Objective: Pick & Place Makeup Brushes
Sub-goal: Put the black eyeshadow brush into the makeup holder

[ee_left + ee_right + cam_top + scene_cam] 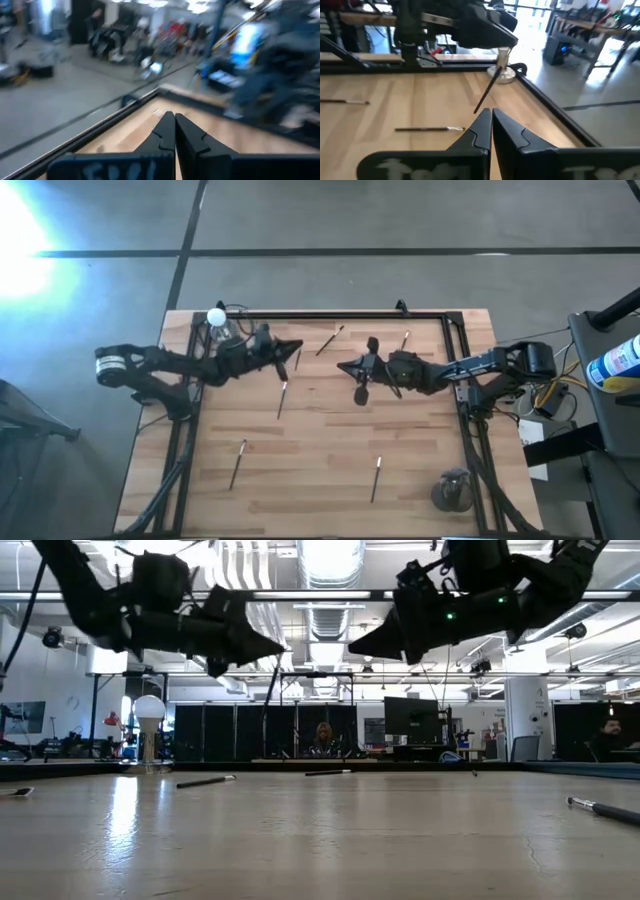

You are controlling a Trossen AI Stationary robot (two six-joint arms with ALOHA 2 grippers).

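Note:
Several thin makeup brushes lie flat and scattered on the wooden table: one (330, 340) near the far edge, one (282, 398) mid-table, one (238, 463) and one (376, 478) near the near edge, and one (405, 340) beside my right arm. My left gripper (297, 348) (172, 117) is shut and hangs above the far half of the table, just left of the middle. My right gripper (342, 365) (491, 112) is shut too and points at it from the right. In the low view both grippers (280, 645) (352, 648) are well above the tabletop. The left one holds a brush, the right one nothing.
A small clear bottle with a round white cap (217, 317) (150, 730) stands at the far-left corner, close to my left arm. A grey round object (455, 492) sits at the near-right corner. A dark frame (330, 313) borders the table's far and side edges.

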